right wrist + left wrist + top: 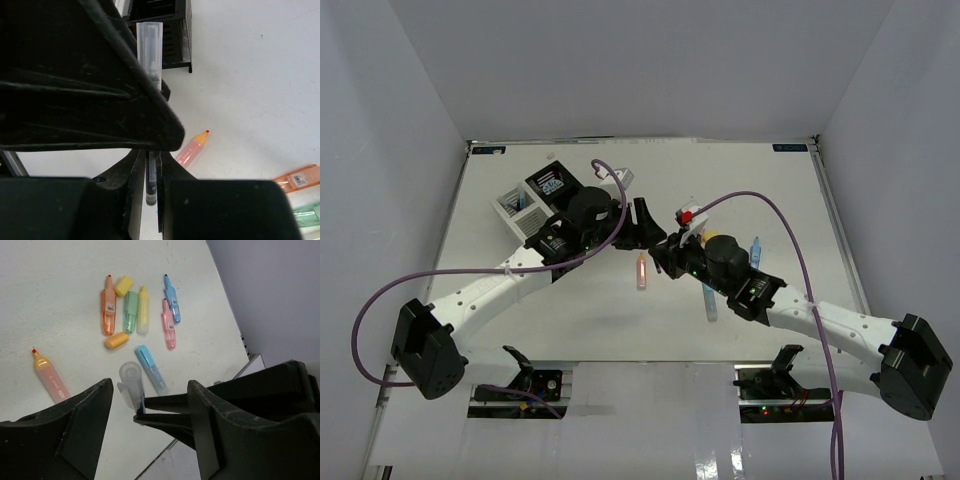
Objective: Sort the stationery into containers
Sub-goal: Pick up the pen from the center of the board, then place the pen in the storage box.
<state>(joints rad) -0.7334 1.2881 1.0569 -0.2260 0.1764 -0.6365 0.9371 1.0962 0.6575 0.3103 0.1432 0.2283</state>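
- Pen (150, 42), thin and dark with a clear cap, is clamped between my right jaws. In the right wrist view its barrel runs up the lower middle of the frame and its capped end shows at top centre.
- My left jaws stand open. One finger (75, 432) fills the lower left of the left wrist view and the other the lower right, with the pen's clear cap between them and a gap on each side.
- On the tabletop (55, 270), in the upper middle of that view, lie an orange highlighter (108, 305), a green highlighter (130, 311), a yellow highlighter (143, 310), a pink highlighter (169, 325) and a blue highlighter (172, 297), close together.
- A yellow cap (123, 286) and an orange cap (116, 340) lie loose beside them.
- A second blue highlighter (150, 369) lies just below the group.
- A pale orange highlighter (49, 377) lies alone at the left edge, its red tip bare.
- The white compartments (513, 207) and black compartments (552, 183) sit in the upper left of the top view, and both jaws meet to their right, near the centre.
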